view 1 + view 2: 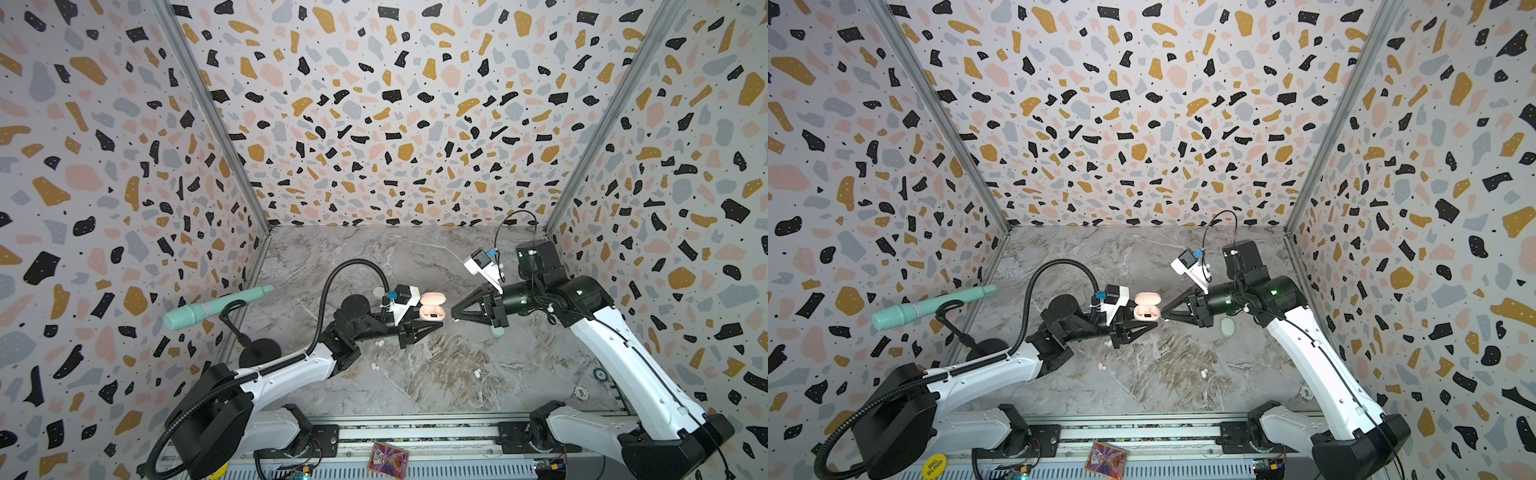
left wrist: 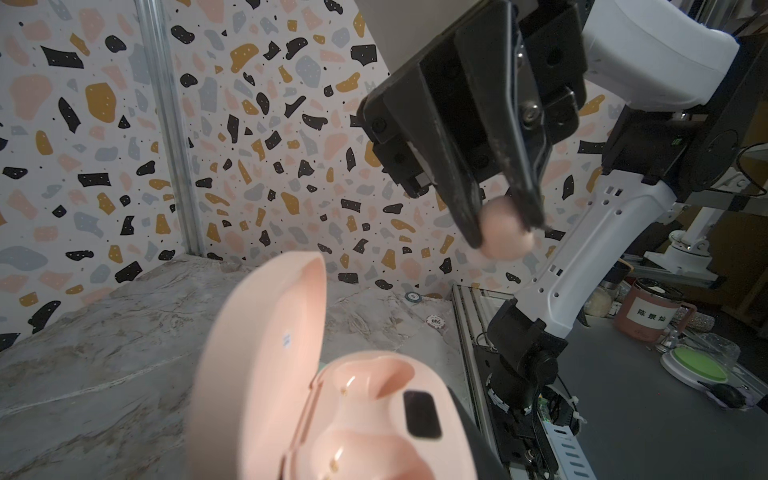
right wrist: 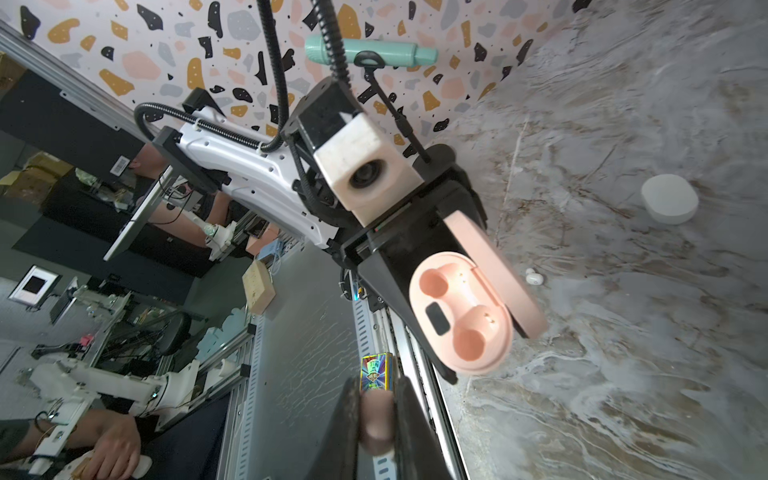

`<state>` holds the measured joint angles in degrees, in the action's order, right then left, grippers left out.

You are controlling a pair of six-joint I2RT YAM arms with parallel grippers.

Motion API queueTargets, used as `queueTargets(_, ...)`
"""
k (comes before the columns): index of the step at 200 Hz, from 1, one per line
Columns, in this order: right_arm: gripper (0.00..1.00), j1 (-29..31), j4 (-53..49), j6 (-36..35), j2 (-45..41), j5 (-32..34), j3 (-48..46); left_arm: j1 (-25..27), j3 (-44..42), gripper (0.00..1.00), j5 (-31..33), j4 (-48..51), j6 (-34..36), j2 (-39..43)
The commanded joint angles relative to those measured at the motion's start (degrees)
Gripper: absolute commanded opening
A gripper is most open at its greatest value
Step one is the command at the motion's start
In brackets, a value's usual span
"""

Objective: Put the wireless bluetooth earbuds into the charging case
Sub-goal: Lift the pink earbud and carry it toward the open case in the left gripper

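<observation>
- Purple-and-gold playing card (image 1: 387,459) on front rail.
- Round white poker chip (image 1: 580,391), tiny white plastic earbuds (image 1: 477,372), pale pink pair (image 1: 375,367) loose on grey marble tabletop (image 1: 436,386).
- Left gripper (image 1: 432,323) clamped on open pale pink pebble-shaped charging case (image 1: 432,312).
- Right gripper (image 1: 456,318) pinching pale pink earbud (image 2: 505,235), just beside case.
- Pale mint case (image 1: 1227,327) partly hidden beneath right gripper.
- Mint microphone (image 1: 208,309) on black stand.

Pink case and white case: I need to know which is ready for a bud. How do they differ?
The pink case is open, lid swung back, both wells empty; the white case is shut. The pink case is held by the left pincer; the white case lies free on the table. Both are rounded pebble shapes.
</observation>
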<state>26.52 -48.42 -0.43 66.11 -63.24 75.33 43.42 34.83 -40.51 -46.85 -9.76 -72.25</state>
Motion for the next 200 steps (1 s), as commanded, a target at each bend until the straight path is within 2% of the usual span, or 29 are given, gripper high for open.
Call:
queueTargets(1, 0.07, 1.24, -0.06, -0.61, 0.6, -1.3, 1.58, 0.79, 2.06, 0.33, -2.02, -4.91, -0.17, -0.33)
queueTargets(200, 0.09, 3.27, 2.65, 1.27, 2.8, 3.42, 0.26, 3.89, 2.84, 0.33, -2.21, -4.07, 0.55, 1.83)
